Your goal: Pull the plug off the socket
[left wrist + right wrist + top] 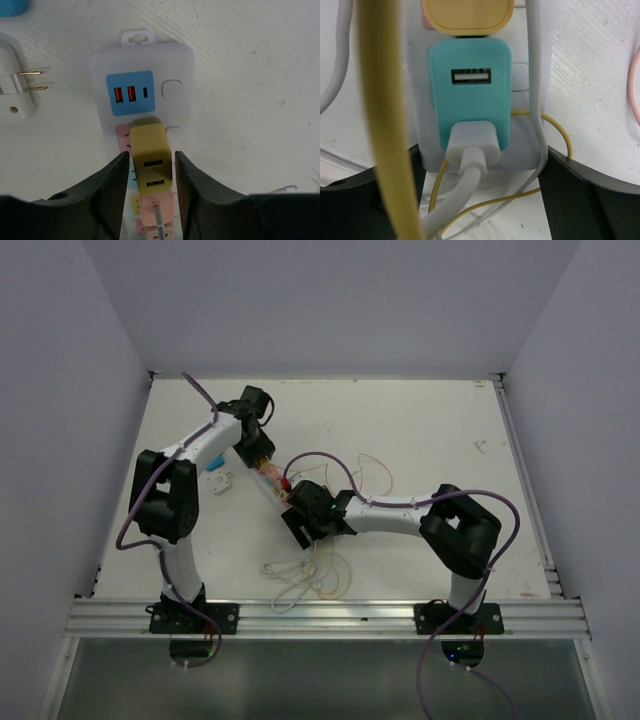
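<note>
The socket (142,57), a long white power strip with coloured faces, lies between my two grippers in the top view (272,483). A yellow plug (150,150) sits in it, with a pink plug (157,207) and its white cord just behind. My left gripper (150,167) is open and straddles the yellow plug, with a narrow gap on each side; it also shows in the top view (262,455). My right gripper (480,155) clamps the strip's near end (525,145), where a teal plug (470,85) with a white cable (470,150) sits.
A loose white plug (15,90) with brass prongs and a blue object (12,6) lie left of the strip. Yellow and white cables (310,575) coil on the table near the front rail. A thin pink cable (375,468) loops right of the strip.
</note>
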Tool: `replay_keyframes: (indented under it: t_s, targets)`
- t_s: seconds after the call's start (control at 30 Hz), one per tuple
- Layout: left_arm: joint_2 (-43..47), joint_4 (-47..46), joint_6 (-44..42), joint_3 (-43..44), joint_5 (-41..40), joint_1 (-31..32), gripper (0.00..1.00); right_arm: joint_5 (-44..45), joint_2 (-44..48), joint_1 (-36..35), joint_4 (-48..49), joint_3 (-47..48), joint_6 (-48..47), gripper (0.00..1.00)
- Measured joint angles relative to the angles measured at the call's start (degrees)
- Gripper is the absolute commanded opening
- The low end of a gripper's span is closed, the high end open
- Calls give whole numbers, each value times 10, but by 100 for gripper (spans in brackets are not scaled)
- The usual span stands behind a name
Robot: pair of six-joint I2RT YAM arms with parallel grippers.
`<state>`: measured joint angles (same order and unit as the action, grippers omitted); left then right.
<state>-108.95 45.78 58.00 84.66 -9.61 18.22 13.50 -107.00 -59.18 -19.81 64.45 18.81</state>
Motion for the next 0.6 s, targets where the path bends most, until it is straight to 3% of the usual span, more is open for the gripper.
replay_keyframes:
  t_s: [0.2,0.33,0.43,0.6]
  targets:
    - [-23,26,-1,31,-7,3,31,1,-2,1,-2,3,3,0]
    - [-43,53,-5,64,-9,4,10,3,-5,1,-3,5,7,0]
    - [-55,68,-6,82,-9,6,2,4,-7,3,-6,8,9,0]
    - [-83,103,-15,128,-10,6,0,5,-14,4,-14,18,13,0]
